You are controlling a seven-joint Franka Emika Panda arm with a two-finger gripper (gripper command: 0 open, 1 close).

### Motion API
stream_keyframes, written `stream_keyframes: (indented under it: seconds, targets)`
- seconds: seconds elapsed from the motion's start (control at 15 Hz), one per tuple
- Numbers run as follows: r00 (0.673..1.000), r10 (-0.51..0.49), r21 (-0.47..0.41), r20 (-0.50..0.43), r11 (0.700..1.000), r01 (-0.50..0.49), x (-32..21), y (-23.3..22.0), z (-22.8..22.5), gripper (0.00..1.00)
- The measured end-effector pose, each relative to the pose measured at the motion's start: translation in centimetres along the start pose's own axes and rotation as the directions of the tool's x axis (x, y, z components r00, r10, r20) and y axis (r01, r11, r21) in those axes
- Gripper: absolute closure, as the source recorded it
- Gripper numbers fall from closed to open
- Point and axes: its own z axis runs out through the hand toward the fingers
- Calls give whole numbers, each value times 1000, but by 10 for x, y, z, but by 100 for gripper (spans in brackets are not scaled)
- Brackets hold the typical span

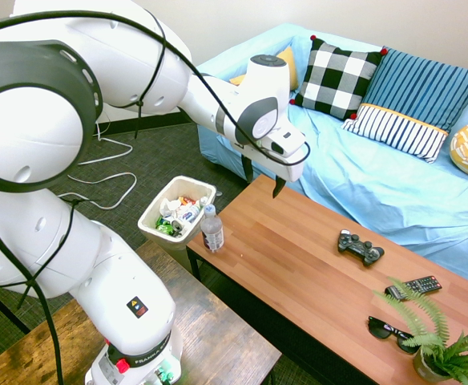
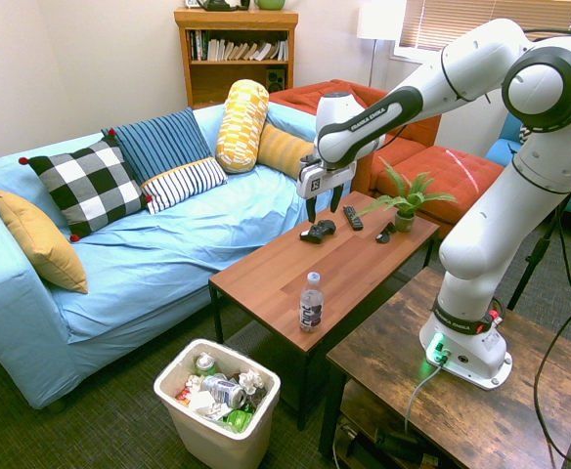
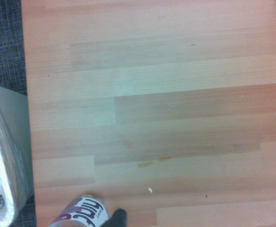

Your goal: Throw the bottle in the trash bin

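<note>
Fingers [image 2: 323, 207] hang spread apart with nothing between them, pointing straight down over the table [image 2: 364, 256]. You can see them in the first outside view too [image 1: 262, 178], two dark prongs under the white hand, up in the air and touching nothing.

Look for the bottle [image 2: 311, 302] standing upright on the table, near the end by the trash bin. From the fingers in the second outside view, it sits at about 6 o'clock, well apart from them. In the first outside view the bottle [image 1: 211, 228] is at about 8 o'clock from the fingers, close to the table's edge. It has a white cap and a dark label. In the wrist view you see only its lower part [image 3: 81, 213], with the word "hint" on it.

Your trash bin [image 2: 207, 435] stands on the dark floor just past that end of the table. It is white and has cans and crumpled scraps inside. In the first outside view the trash bin [image 1: 155, 210] is just beside the bottle, at about 9 o'clock from it. In the wrist view you can see one pale side of the trash bin [image 3: 8, 156].

Farther along the table lie a black game controller [image 1: 360, 247], a remote [image 1: 413, 285], dark sunglasses [image 1: 388, 330] and a small green plant [image 1: 450, 345]. Behind the table is a blue sofa [image 2: 149, 254] with pillows.
</note>
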Motion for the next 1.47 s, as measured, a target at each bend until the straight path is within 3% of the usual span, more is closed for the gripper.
stream_keyframes:
  seconds: [0.27,0.6,0.93,1.47]
  targets:
    - [1000,5,9,10,1000,-5,-11,-11,3,0]
    - [999,10,8,51,1000,-10,-66,-39,15,0]
    - [995,23,-69,92,997,-17,-112,-34,50,0]
    - [989,33,-120,147,993,-15,-125,-34,124,0]
